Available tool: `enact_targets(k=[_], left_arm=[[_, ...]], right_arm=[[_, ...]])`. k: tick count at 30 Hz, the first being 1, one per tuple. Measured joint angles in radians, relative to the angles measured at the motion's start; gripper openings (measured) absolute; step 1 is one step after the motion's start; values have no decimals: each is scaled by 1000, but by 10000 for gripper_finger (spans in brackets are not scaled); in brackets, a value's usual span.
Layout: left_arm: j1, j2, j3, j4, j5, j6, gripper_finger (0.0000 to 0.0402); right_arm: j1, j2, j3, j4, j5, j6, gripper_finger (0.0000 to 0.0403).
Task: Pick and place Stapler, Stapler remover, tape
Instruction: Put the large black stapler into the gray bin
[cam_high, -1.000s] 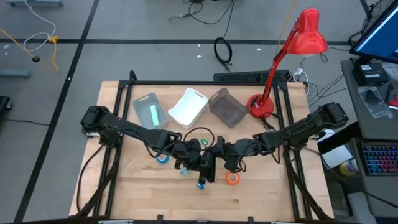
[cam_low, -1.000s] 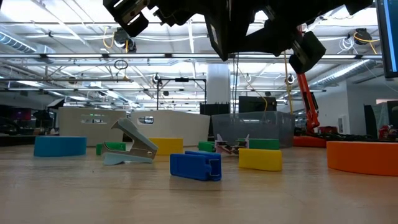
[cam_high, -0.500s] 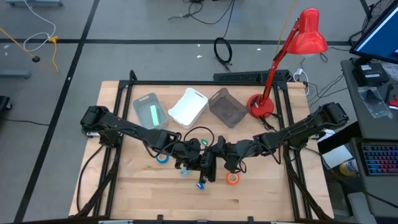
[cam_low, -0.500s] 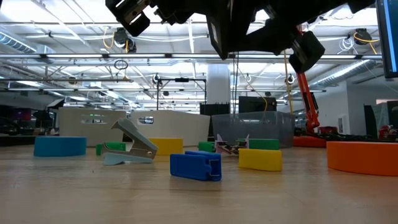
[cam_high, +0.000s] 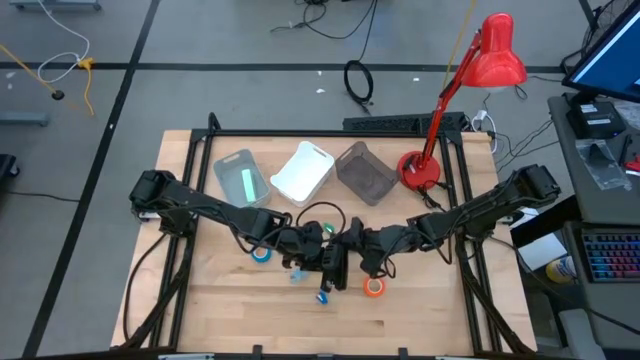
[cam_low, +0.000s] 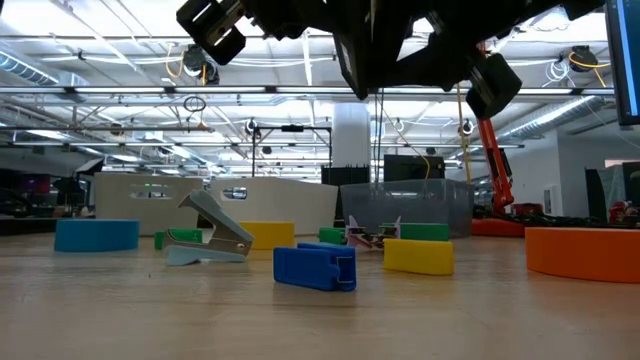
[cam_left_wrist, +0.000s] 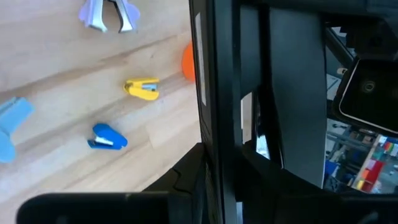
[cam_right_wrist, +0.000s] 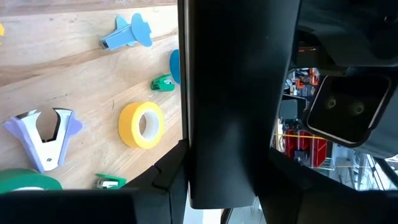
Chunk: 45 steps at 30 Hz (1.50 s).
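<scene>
While both arms meet above the middle of the table, the left gripper (cam_high: 316, 256) and right gripper (cam_high: 354, 256) hang close together; a tall dark block (cam_left_wrist: 236, 93) fills each wrist view, the left gripper is part open and the right seems clamped on something. A pale sticker (cam_left_wrist: 247, 118) on that block is too blurred to read. On the wood below lie the blue tape roll (cam_high: 261, 255), orange tape roll (cam_high: 374, 287), yellow tape roll (cam_right_wrist: 141, 124) and green tape roll (cam_right_wrist: 25, 182), well apart. A lilac staple remover (cam_right_wrist: 43, 134) sits near the yellow roll; a small blue stapler (cam_low: 315, 268) lies nearest the low camera. Behind stand a clear bin (cam_high: 240, 178), white bin (cam_high: 302, 172), grey bin (cam_high: 366, 172) and red lamp (cam_high: 480, 70).
</scene>
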Motion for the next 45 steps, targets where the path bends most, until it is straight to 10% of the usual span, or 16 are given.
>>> enact_targets(k=[24, 45], left_arm=[[52, -3, 1, -66, -5, 166, 88], [13, -177, 2, -293, -340, 217, 88]], right_arm=[[-1, 2, 0, -97, 49, 16, 138], [-26, 1, 0, -137, 58, 195, 138]])
